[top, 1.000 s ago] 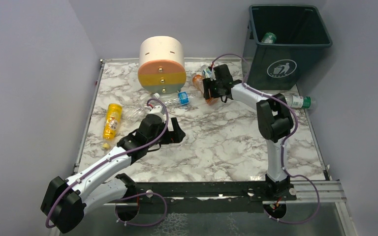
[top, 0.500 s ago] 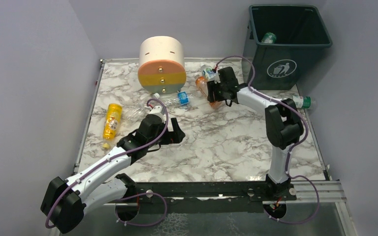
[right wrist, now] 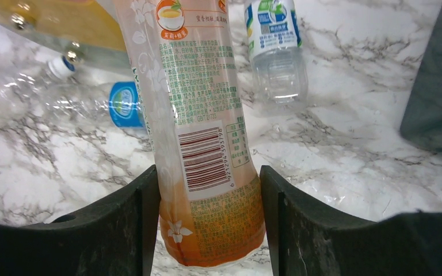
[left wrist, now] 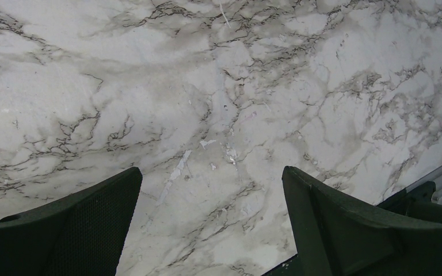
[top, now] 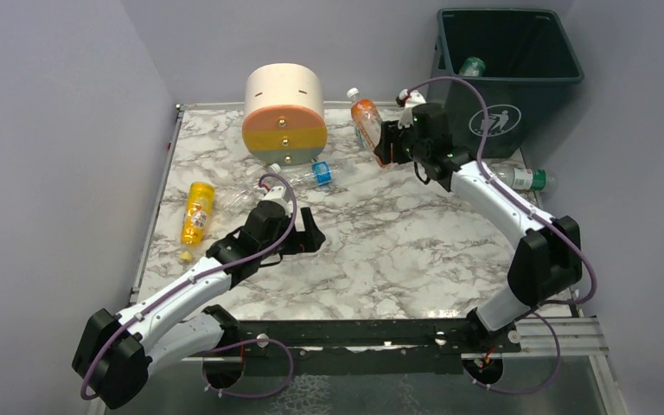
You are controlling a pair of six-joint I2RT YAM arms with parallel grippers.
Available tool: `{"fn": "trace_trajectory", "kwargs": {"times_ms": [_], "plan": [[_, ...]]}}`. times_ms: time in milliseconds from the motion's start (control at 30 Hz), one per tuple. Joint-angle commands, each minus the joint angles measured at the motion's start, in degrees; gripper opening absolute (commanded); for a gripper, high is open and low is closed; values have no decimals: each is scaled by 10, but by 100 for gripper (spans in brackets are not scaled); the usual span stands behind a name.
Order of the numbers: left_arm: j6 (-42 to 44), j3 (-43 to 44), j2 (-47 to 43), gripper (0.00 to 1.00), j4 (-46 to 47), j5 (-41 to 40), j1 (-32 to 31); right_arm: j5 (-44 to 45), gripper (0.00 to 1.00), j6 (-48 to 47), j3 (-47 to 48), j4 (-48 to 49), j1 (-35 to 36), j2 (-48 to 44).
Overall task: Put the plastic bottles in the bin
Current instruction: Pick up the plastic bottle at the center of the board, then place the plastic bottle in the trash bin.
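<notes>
Your right pincer [top: 386,143] is clenched on the orange bottle [top: 365,117]. In the right wrist view its fingers [right wrist: 132,230] press both sides of the bottle's lower body, just above the base, and the rest of the bottle reaches out past the pincer, cap end away. You hold it clear of the worktop [top: 398,251], just left of the bin [top: 501,121] and not over its rim. A green-capped bottle [top: 471,66] lies inside the bin. A green-labelled bottle [top: 526,179] lies on the worktop, near the bin's front wall. A blue-labelled bottle [top: 311,173] and a yellow bottle [top: 196,212] lie well to the left of the bin. Your left pincer [top: 307,233] is released, jaws wide apart with only bare worktop between them, far from the bin.
</notes>
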Motion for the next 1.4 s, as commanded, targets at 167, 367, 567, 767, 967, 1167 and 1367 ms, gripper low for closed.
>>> {"fn": "trace_trajectory", "kwargs": {"times_ms": [167, 367, 567, 767, 967, 1167, 1367], "plan": [[2, 24, 7, 99, 3, 0, 2, 1, 58, 15, 87, -32, -11, -79], [0, 22, 6, 99, 4, 3, 1, -14, 58, 21, 184, -64, -55, -69], [-1, 18, -2, 99, 4, 5, 2, -52, 58, 41, 289, -86, -137, -29], [-1, 13, -16, 99, -4, 0, 1, -85, 58, 69, 369, -94, -217, 14], [-3, 12, -24, 99, -8, -1, 2, -125, 58, 108, 415, -86, -283, 57], [-3, 15, -28, 99, -13, -4, 1, -168, 58, 148, 428, -67, -320, 95], [-3, 14, -29, 99, -16, -7, 1, -190, 58, 167, 439, -54, -330, 126]]}}
